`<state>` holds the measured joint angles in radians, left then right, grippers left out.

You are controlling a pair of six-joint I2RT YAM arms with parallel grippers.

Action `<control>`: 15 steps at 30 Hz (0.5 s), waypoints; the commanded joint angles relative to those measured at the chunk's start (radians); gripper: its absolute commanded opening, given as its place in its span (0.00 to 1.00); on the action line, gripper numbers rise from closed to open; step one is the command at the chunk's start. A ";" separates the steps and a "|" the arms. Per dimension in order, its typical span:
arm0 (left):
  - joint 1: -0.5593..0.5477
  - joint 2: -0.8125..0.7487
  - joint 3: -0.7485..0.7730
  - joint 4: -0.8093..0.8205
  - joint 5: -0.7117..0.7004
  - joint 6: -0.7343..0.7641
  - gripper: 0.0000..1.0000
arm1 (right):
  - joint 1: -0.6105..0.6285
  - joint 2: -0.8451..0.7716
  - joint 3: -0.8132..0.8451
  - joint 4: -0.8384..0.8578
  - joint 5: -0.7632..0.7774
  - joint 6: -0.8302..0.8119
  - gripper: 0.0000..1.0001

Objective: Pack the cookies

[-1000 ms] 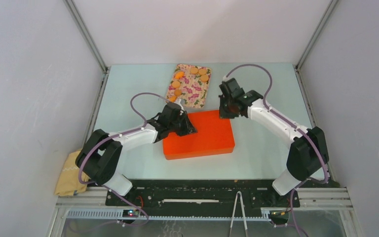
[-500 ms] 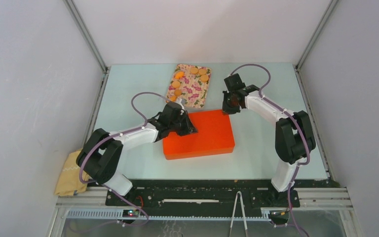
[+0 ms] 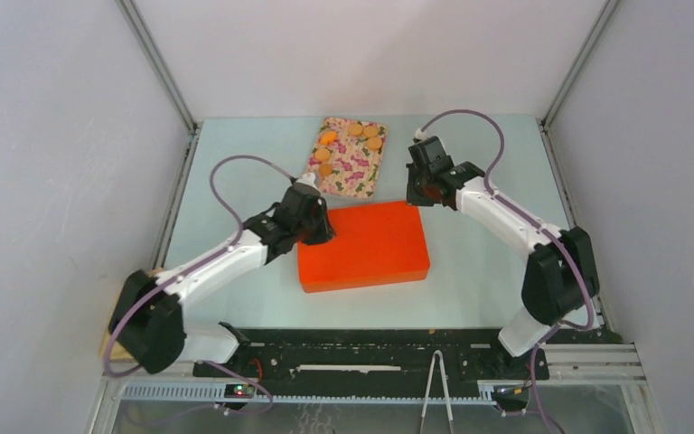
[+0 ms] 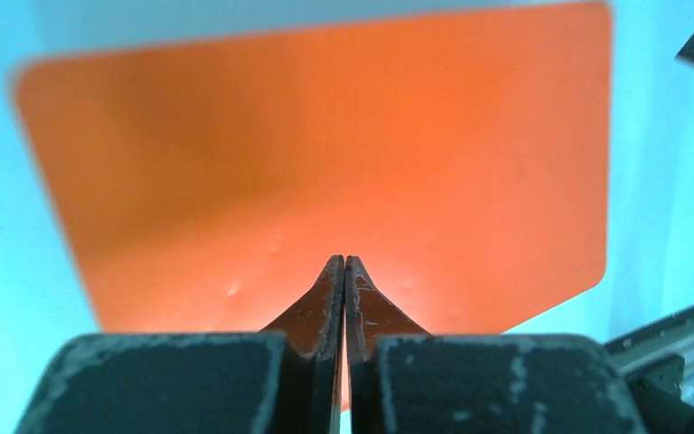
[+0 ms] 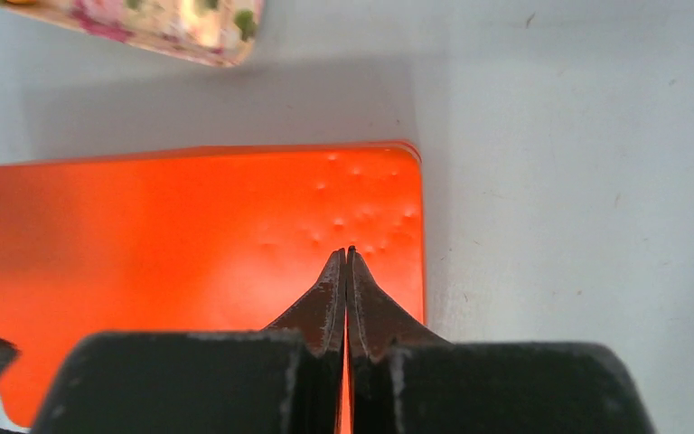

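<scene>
Several orange-tan cookies lie on a floral tray at the back of the table. An orange lidded box sits closed in the middle, also in the left wrist view and the right wrist view. My left gripper is shut and empty at the box's far left corner. My right gripper is shut and empty just above the box's far right corner. No black cookies show.
A tan cloth lies off the table's left front edge. Metal tongs rest on the front rail. The tray's corner shows in the right wrist view. Grey walls enclose the table.
The left arm has stretched out and its gripper has shifted left and back, off the box's top to its far left corner. The right gripper stays near the box's far right corner.
</scene>
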<state>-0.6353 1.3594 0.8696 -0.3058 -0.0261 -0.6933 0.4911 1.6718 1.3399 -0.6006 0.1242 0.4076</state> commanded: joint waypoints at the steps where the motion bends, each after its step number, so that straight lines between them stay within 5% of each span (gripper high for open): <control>1: -0.002 -0.163 0.122 -0.098 -0.232 0.093 0.05 | 0.041 -0.122 0.013 -0.006 0.131 -0.032 0.02; 8: -0.003 -0.306 0.090 -0.117 -0.429 0.098 0.23 | 0.041 -0.190 -0.036 -0.023 0.216 -0.033 0.03; 15: -0.002 -0.330 0.080 -0.136 -0.462 0.099 0.24 | 0.019 -0.198 -0.062 -0.024 0.214 -0.022 0.02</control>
<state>-0.6353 1.0439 0.9482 -0.4225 -0.4198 -0.6167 0.5194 1.4990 1.2804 -0.6212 0.2993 0.3920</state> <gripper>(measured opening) 0.243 0.022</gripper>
